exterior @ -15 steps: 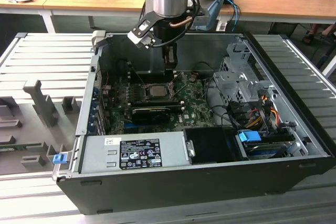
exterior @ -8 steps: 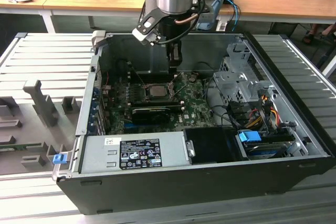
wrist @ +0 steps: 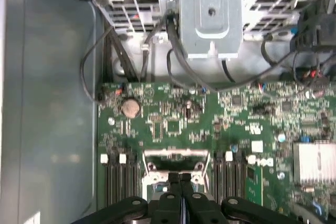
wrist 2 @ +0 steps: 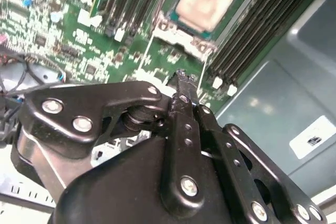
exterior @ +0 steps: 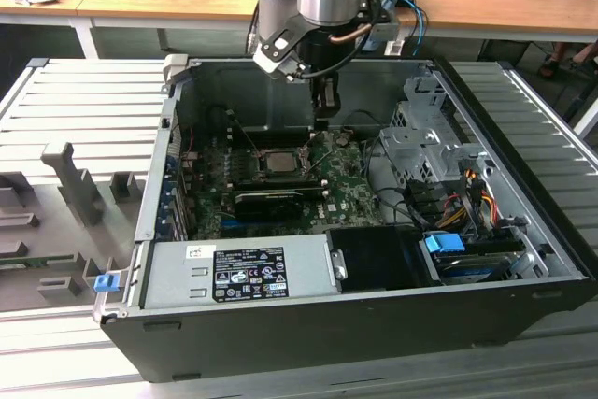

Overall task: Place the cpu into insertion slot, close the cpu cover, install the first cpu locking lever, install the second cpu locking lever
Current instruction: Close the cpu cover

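Observation:
The cpu lies flat in the insertion slot in the middle of the green motherboard; its silver-beige face shows. The slot's pin field is hidden beneath it. The silver cpu cover appears to lie down around the chip's rim, and one edge of it sits just beyond the fingertips. My gripper hangs inside the case, beside the socket toward the rear wall, slightly above the board. Its black fingers are pressed together, shut on nothing, with the tip over the board next to the cover's edge.
A grey power supply box fills the case's front. A black ribbed block lies just in front of the socket. Memory slots flank it. A metal drive cage and loose cables crowd the exterior view's right.

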You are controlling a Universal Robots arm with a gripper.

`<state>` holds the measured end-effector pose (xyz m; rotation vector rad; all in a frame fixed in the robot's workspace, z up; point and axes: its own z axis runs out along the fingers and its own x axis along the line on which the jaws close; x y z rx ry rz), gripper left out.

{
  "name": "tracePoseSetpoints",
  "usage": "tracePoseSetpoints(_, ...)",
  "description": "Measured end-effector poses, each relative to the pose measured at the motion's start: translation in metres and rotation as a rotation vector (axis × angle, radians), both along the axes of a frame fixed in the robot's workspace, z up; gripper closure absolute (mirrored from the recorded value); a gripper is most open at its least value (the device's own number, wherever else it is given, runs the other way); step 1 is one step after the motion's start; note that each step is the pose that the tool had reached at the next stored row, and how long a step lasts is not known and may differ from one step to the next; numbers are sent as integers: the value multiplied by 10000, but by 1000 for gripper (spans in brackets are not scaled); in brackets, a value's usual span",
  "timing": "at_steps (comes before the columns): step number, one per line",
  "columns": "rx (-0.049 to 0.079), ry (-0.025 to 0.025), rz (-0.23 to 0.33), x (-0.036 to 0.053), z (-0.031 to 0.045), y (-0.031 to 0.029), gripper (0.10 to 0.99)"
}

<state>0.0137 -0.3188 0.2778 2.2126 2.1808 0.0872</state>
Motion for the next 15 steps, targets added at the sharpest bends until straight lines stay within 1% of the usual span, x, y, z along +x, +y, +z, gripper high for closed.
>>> tracePoseSetpoints(2, -1, -1, 1, 35, -3, 0, 980)
tracePoseSetpoints(4, 1, -1, 2, 119, -14, 0, 980)
tracePoseSetpoints(8, 0, -1, 1, 170, -64, 0, 980)
tracePoseSetpoints(10, 0, -1, 1, 177, -89, 0, 980)
tracePoseSetpoints(11, -1, -10, 0, 179, -105, 0, 980)
tracePoseSetpoints(12, 0, -11, 0, 200, -121, -1, 980)
tracePoseSetpoints(13, 0, -11, 2, 248, -138, 0, 980)
tracePoseSetpoints(14, 0, -11, 1, 316, -153, -1, 980)
tracePoseSetpoints(15, 4, -12, 3, 340, -164, 0, 980)
